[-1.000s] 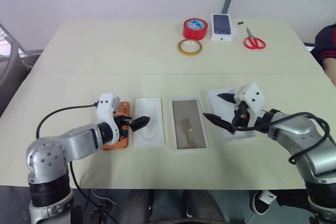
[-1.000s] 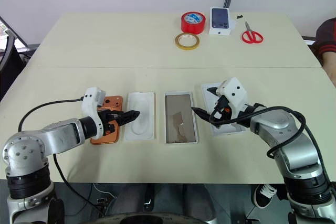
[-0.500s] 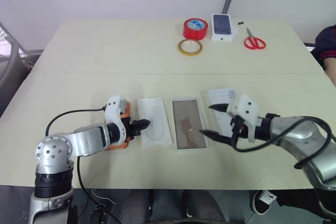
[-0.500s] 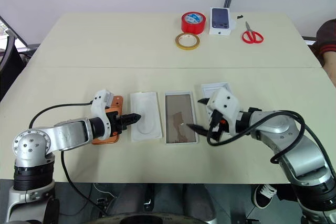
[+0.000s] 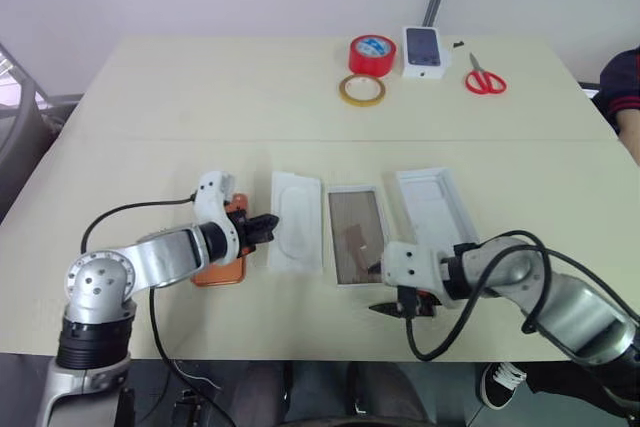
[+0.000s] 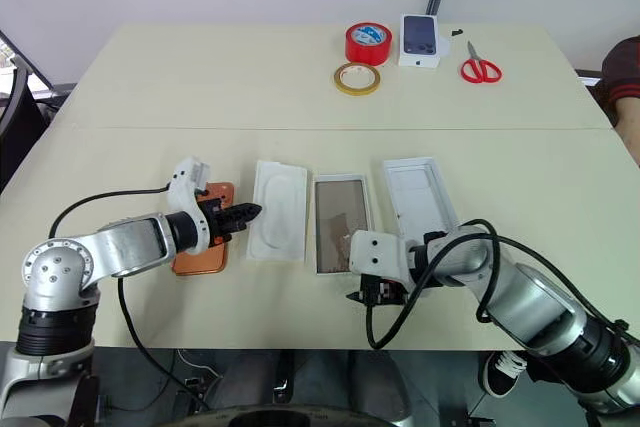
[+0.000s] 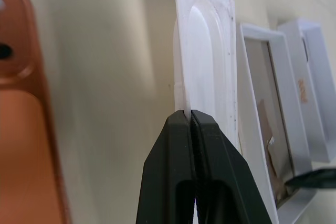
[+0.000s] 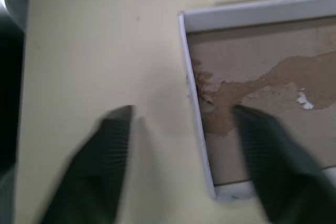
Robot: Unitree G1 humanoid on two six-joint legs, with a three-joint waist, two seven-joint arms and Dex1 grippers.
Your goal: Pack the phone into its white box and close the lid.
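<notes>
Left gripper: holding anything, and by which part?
Left gripper is shut on the white insert, pinching its thin edge beside the phone.

At the far side of the pale beige counter [image 5: 180, 97] lie a red tape roll [image 5: 372, 54], a tan tape ring [image 5: 361, 90], a small white box printed with a dark phone [image 5: 426, 52] and red-handled scissors [image 5: 485, 78]. A white insert with an oval recess [image 5: 297, 222] lies nearer.

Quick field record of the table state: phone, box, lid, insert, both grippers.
phone: flat on table, outside the box
white box: open, no phone in it
lid: lying beside box, inside up
insert: edge pinched by left gripper, shut
right gripper: fingers apart, straddling the box's side wall near a corner
</notes>
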